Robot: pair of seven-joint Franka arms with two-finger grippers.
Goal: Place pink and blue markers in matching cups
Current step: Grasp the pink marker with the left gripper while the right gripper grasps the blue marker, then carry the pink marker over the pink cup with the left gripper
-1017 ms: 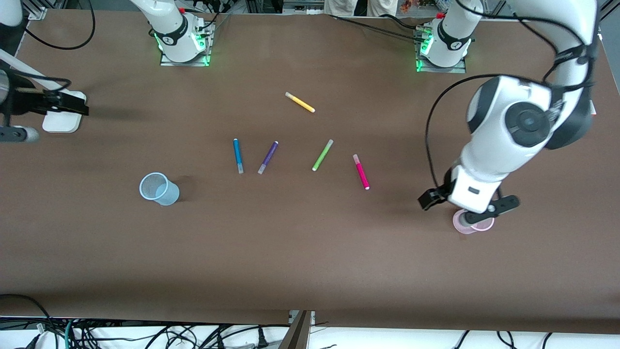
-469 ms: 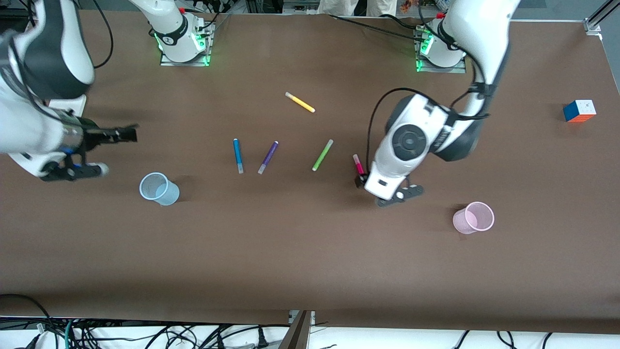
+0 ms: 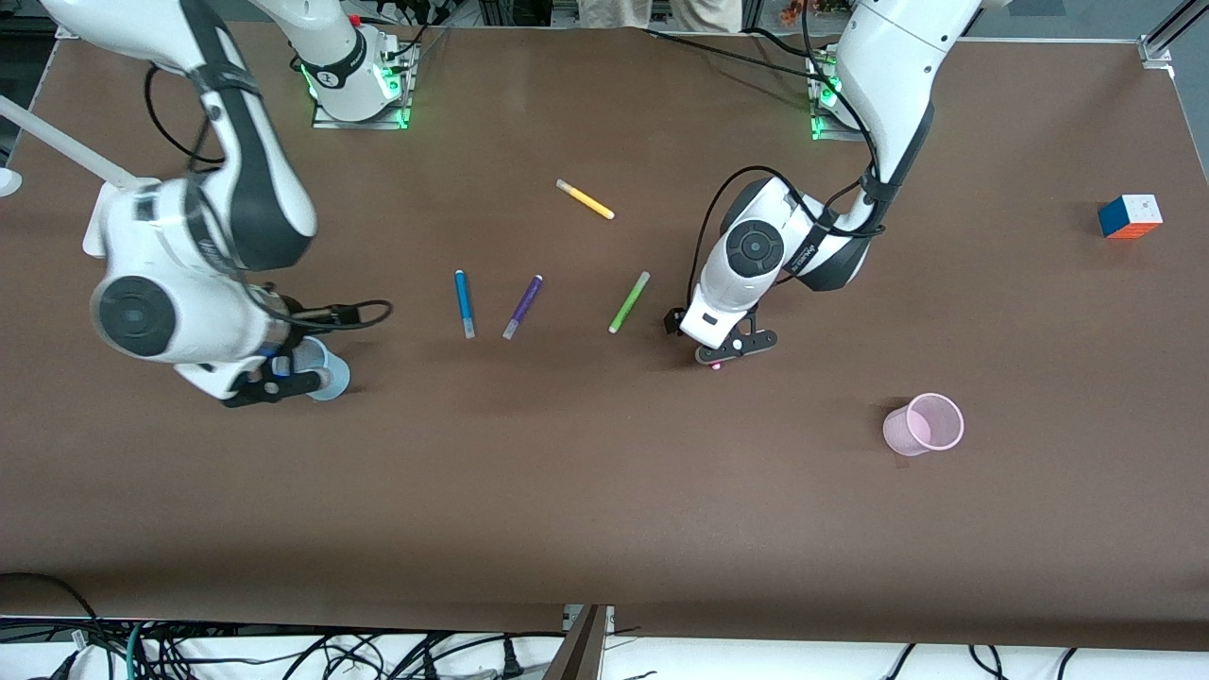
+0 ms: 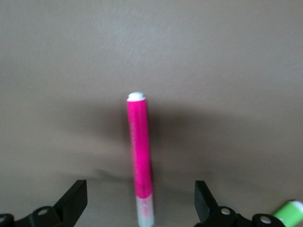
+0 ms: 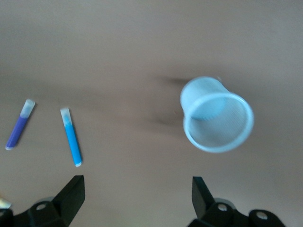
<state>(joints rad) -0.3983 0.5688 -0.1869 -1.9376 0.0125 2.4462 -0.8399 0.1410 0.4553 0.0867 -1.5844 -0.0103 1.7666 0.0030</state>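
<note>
While the left gripper (image 3: 720,348) hangs open over the light, stiff pink marker (image 4: 139,161), mid-barrel looks the best hold; right gripper (image 3: 283,373), also open, is over the blue cup (image 5: 216,114).

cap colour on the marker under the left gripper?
Pale, whitish-translucent cap on the pink marker, magenta barrel. Clearest in the left wrist view, between the open left gripper fingers.

Bare bench (image 3: 604,491) lay open nearer the front camera. The green marker (image 3: 629,302) lay just beside the left end effector (image 3: 723,348); the purple marker (image 3: 522,307) crowded the blue marker (image 3: 464,303).
</note>
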